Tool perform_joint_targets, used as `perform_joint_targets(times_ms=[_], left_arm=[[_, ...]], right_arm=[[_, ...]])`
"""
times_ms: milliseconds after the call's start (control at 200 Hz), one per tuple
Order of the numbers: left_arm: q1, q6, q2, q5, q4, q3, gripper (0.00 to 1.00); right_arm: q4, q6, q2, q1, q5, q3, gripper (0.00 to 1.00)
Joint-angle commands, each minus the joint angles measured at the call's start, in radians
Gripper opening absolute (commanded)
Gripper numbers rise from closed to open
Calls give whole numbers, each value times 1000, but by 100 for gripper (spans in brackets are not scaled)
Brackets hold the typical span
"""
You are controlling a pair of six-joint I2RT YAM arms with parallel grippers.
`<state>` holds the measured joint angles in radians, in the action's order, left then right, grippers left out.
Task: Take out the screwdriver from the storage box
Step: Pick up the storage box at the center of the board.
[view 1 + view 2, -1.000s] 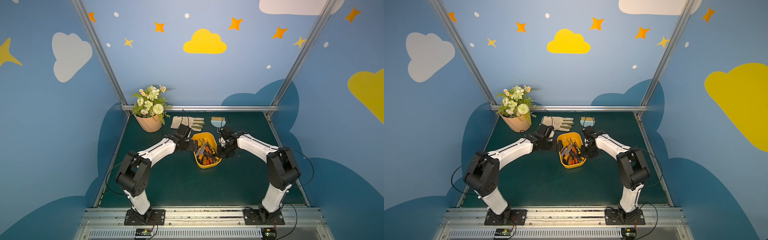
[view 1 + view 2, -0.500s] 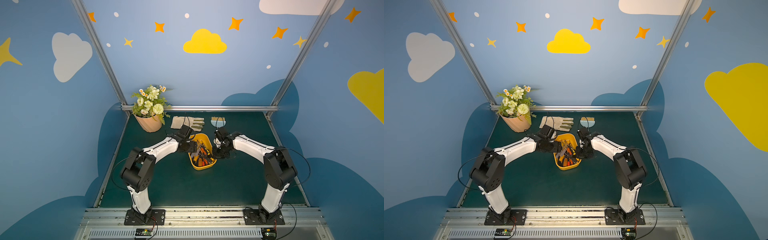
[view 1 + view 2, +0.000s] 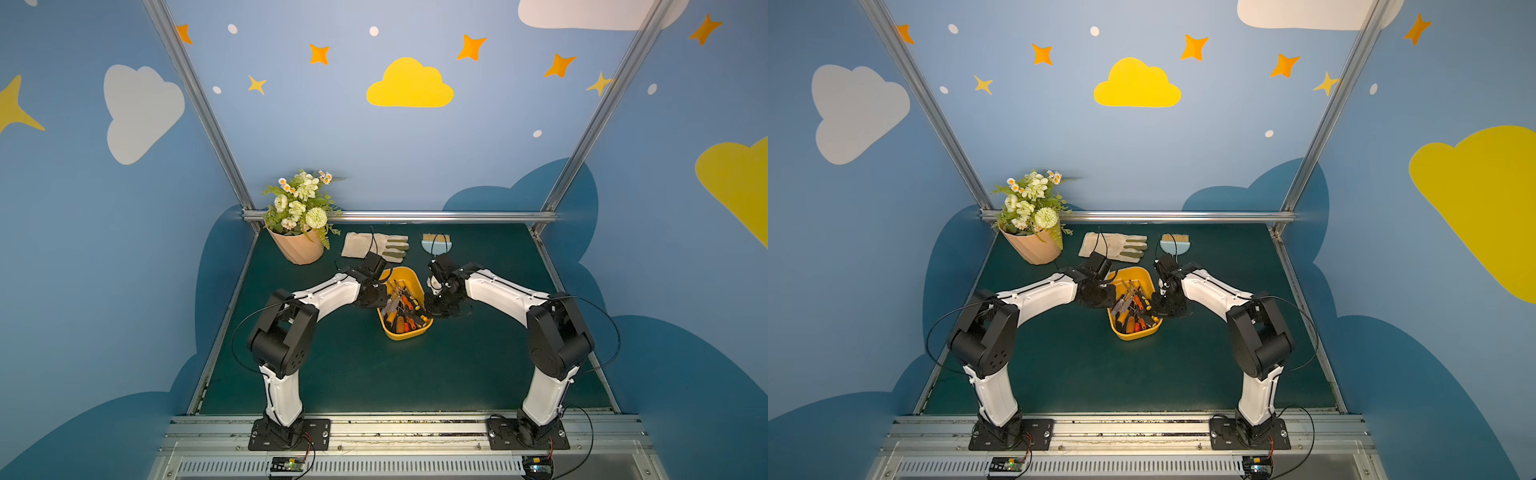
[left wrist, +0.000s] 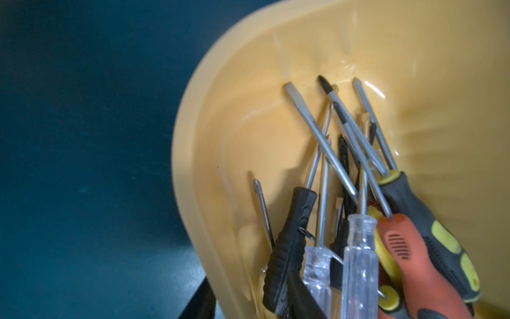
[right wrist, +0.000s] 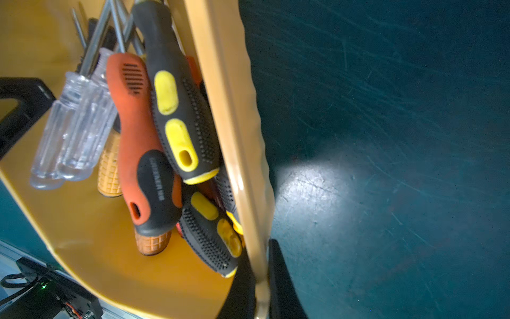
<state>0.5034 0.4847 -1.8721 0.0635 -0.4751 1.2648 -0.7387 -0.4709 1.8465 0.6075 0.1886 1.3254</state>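
Right, your storage box (image 3: 405, 334) sits about mid-table on the green mat (image 3: 374, 374) in both top views, its long sides running 12 to 6 o'clock, with 12 toward the back wall. The screwdrivers (image 3: 399, 309) lie heaped inside it, handles bunched at the 6 o'clock end and shafts pointing up toward 12. Your right gripper (image 5: 259, 248) is at the box's 3 o'clock side. The right wrist view shows its fingers (image 5: 281, 276) pinched tight on the box wall, one inside, one outside, so it's clamped on the rim. Your left gripper (image 4: 248, 279) comes in from the 9 o'clock side. In the left wrist view one dark finger (image 4: 202, 299) shows outside the wall and a second finger (image 4: 296, 302) inside, right beside the black-handled screwdriver (image 4: 287, 243). Both are cropped at the frame edge, so you can't tell whether that claw is gripping anything or just straddling the wall. Past the box, the flower pot (image 3: 297, 249) stands at 11 o'clock, the glove (image 3: 374, 245) lies flat near 12, and the small blue brush (image 3: 436, 243) sits at roughly 1 o'clock.
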Motion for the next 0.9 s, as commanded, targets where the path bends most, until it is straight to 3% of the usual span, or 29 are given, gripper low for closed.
perform_joint_targets(times_ms=[0, 255, 436, 516, 641, 896], left_arm=[[-2, 23, -19, 25, -50, 29, 36], [-5, 44, -36, 32, -78, 52, 3], [-8, 44, -40, 33, -90, 66, 2], [-8, 47, -38, 40, -93, 67, 2], [-9, 56, -31, 57, -91, 61, 2], [-11, 61, -8, 93, -86, 47, 2]], right_arm=[[-4, 12, 44, 28, 43, 12, 0], [-8, 26, 51, 29, 52, 34, 0], [-13, 38, 49, 31, 55, 48, 0], [-18, 41, 41, 31, 50, 54, 18], [-18, 50, 17, 32, 28, 58, 34], [-47, 94, -43, 46, -22, 109, 36]])
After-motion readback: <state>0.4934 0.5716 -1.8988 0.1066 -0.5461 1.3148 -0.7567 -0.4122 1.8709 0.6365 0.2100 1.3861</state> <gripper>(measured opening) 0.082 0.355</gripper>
